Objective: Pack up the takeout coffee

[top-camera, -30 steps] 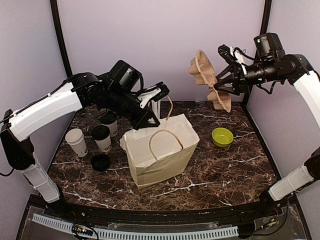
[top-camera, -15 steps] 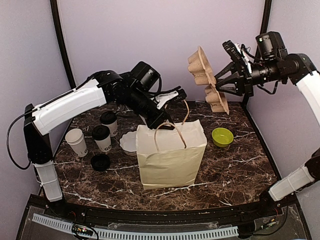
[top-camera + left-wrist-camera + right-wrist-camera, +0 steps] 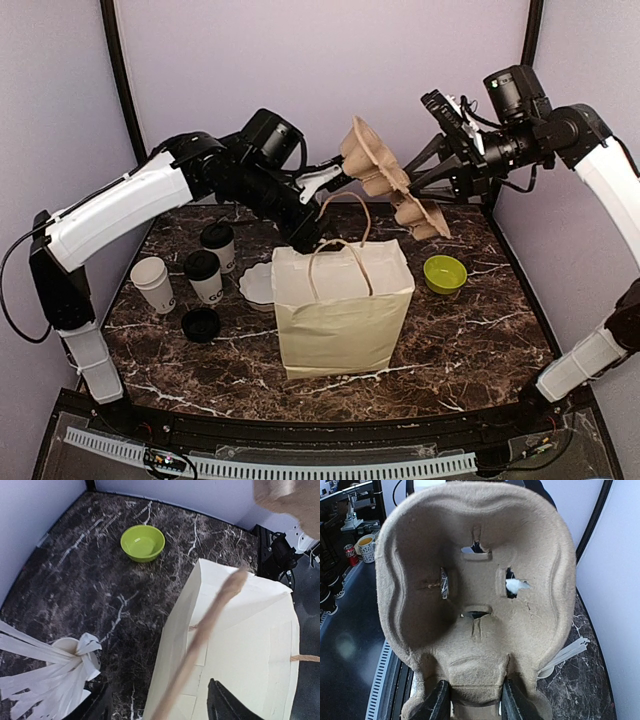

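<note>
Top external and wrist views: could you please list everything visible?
coffee cups: two, white, black lids, left side
open cup: one, white, far left
loose lid: one, black, before the cups
scalloped bowl: one, white, left of bag
paper bag: one, cream, upright, centre
small bowl: one, green, right of bag
cup of straws: one, white, beside bag
cup carrier: one, brown, in the air
left gripper: one, black, open around bag handle
right gripper: one, black, shut on cup carrier

Dark brown worktop point(image 3: 470, 340) veined white. Centre: cream paper bag point(image 3: 340, 320). Right: lime-green bowl point(image 3: 445, 272). Above: tan pulp tray point(image 3: 375, 165). Left: white coffee cups point(image 3: 208, 288), black lids point(image 3: 200, 263).
</note>
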Robot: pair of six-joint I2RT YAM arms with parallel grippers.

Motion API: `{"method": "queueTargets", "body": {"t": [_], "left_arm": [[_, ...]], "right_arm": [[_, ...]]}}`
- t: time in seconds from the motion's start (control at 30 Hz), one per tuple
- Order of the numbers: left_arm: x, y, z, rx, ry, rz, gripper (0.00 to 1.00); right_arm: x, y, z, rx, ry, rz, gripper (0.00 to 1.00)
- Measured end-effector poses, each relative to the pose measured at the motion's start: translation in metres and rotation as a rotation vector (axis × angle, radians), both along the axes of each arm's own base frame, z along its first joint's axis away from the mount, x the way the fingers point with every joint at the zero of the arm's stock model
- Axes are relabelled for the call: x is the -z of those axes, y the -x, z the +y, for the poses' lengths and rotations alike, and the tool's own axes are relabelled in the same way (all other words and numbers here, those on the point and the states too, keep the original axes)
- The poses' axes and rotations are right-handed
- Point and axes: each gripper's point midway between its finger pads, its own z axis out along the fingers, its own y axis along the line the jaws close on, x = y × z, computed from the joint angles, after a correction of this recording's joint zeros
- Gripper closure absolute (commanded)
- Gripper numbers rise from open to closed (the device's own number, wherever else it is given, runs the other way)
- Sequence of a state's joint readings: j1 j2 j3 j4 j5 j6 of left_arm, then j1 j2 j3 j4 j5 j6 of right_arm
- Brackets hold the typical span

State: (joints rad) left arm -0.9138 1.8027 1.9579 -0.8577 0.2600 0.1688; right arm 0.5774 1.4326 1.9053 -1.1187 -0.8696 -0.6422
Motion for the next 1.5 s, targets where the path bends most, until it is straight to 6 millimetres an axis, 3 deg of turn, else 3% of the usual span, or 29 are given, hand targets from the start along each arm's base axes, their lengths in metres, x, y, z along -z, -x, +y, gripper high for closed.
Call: {"method": "queueTargets", "body": {"t": [0.23,0.37,0.63,0.87,1.1,1.23,1.4,1.47,1.5], "left_arm": [[-0.064,0.021,0.048,-0.069,0.119,-0.133,0.27],[-0.081,0.03,0.073,-0.121,0.165,-0.182,0.25],[-0.053,0.031,0.091,-0.195,0.128,-0.165,0.25],[-0.052,0.028,0.092,-0.212,0.126,-0.167,0.25],[-0.053,0.028,0.091,-0.21,0.133,-0.17,0.25],[-0.047,0.026,0.082,-0.19,0.136,-0.151,0.24],[-0.022,0.013,0.058,-0.173,0.097,-0.109,0.25],[-0.011,0.004,0.046,-0.168,0.083,-0.095,0.32],[-0.005,0.001,0.041,-0.165,0.078,-0.088,0.41]], "right_arm": [[0.013,0.004,0.019,-0.04,0.038,0.014,0.66],[0.02,0.008,0.031,-0.065,0.057,0.023,0.67],[0.033,-0.004,0.045,-0.045,0.098,0.035,0.67],[0.033,-0.011,0.039,0.016,0.125,-0.009,0.66],[0.054,-0.011,0.027,0.067,0.179,-0.019,0.47],[0.074,-0.014,0.026,0.084,0.215,0.014,0.42],[0.078,-0.019,0.026,0.109,0.224,0.013,0.41],[0.081,-0.021,0.023,0.125,0.231,0.007,0.41],[0.082,-0.021,0.022,0.132,0.233,0.005,0.41]]}}
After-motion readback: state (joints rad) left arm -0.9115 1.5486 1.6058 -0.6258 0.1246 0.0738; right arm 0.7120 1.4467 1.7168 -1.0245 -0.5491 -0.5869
